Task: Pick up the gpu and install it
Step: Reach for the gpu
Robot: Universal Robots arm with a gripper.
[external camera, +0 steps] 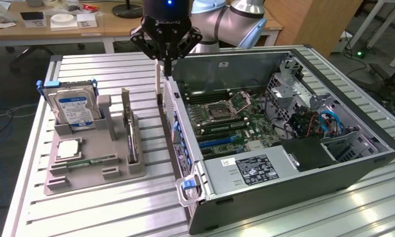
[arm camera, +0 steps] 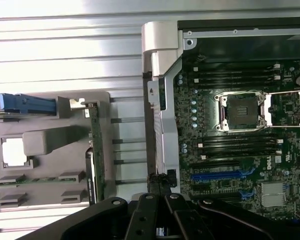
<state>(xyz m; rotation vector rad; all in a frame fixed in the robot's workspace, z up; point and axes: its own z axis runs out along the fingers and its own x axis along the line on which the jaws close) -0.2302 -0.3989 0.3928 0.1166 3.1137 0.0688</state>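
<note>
Robot arm's gripper [external camera: 165, 58] hangs with its jaws pressed together and nothing between them, above the edge of an open computer case, on the side facing a gray parts holder [external camera: 95, 148]. The gpu [external camera: 130, 133] stands on its long edge in a slot of the holder, on the side nearest the case, untouched and apart from the gripper. A hard drive [external camera: 72, 106] with a blue label stands upright at the holder's other side. Inside the case the motherboard [external camera: 230, 118] lies exposed.
</note>
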